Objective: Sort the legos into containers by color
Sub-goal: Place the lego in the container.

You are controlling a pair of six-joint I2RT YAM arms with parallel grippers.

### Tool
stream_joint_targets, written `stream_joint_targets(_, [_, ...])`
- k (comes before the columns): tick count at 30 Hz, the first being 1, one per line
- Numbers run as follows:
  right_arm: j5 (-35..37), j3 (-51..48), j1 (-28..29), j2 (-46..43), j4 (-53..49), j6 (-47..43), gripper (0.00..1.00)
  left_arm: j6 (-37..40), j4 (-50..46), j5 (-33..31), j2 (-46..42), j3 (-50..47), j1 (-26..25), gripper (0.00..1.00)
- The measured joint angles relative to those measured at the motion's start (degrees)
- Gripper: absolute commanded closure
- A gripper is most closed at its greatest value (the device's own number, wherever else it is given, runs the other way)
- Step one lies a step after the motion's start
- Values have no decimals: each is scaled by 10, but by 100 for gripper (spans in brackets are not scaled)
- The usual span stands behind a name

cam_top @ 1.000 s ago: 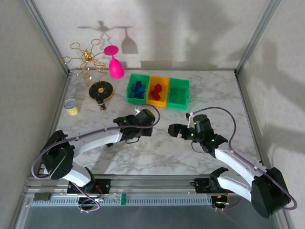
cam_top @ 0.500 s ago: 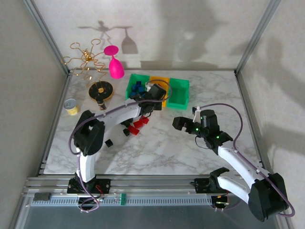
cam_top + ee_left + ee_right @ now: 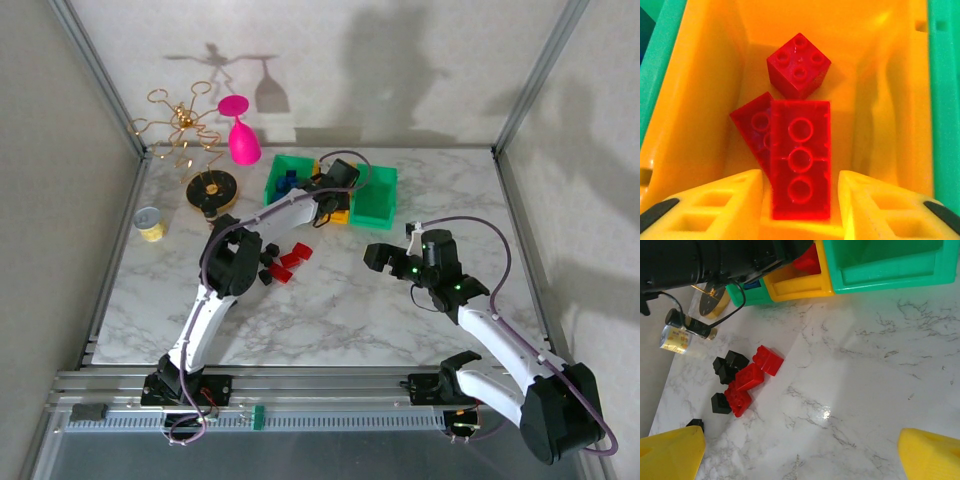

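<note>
- left claw [image 3: 800, 177]: its yellow fingers [image 3: 715, 202] stand a little wider than the long red brick [image 3: 801, 160] between them. a thin strip of bin shows on each side, so i judge the claw open and gripping nothing.
- the long red brick lies low in the centre of the left wrist view, inside the yellow-orange bin [image 3: 700, 100]. it overlaps a second red brick [image 3: 752, 125], and a square red brick [image 3: 799, 64] sits above it in the frame.
- what changed: a second ago the left arm was bent over the middle of the bench [image 3: 350, 310]. half a second ago it was reaching up the frame. now it is stretched to the row of bins in the upper centre of the overhead view. by the look of it, one more red brick has reached its bin.
- right claw [image 3: 800, 450]: its fingers are far apart at the two lower corners of the right wrist view, holding nothing. it has hardly shifted in the last half second.
- left to do: loose red legos [image 3: 752, 382] and black legos [image 3: 727, 367] lie together on the bench, left of centre. blue legos [image 3: 287, 183] sit in the left green bin [image 3: 272, 208]. the right green bin [image 3: 890, 270] would likely take the black ones.
</note>
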Motion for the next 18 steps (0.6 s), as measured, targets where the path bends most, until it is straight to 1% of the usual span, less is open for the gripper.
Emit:
stream_joint_targets(1, [0, 0, 0, 0, 0, 0, 1, 1, -4, 0, 2, 5, 1, 52])
stream_joint_targets(5, [0, 0, 0, 0, 0, -1, 1, 3, -17, 6, 1, 21, 3, 51])
stream_joint_targets(8, [-1, 0, 0, 0, 0, -5, 1, 3, -21, 18, -18, 7, 3, 51])
stream_joint_targets(12, [-2, 0, 0, 3, 0, -12, 1, 2, -14, 33, -106, -93, 1, 50])
stream_joint_targets(14, [-2, 0, 4, 10, 0, -17, 1, 1, -2, 42, -169, -158, 0, 50])
stream_joint_targets(18, [0, 0, 28, 29, 0, -27, 1, -4, 22, 56, -284, -274, -2, 50])
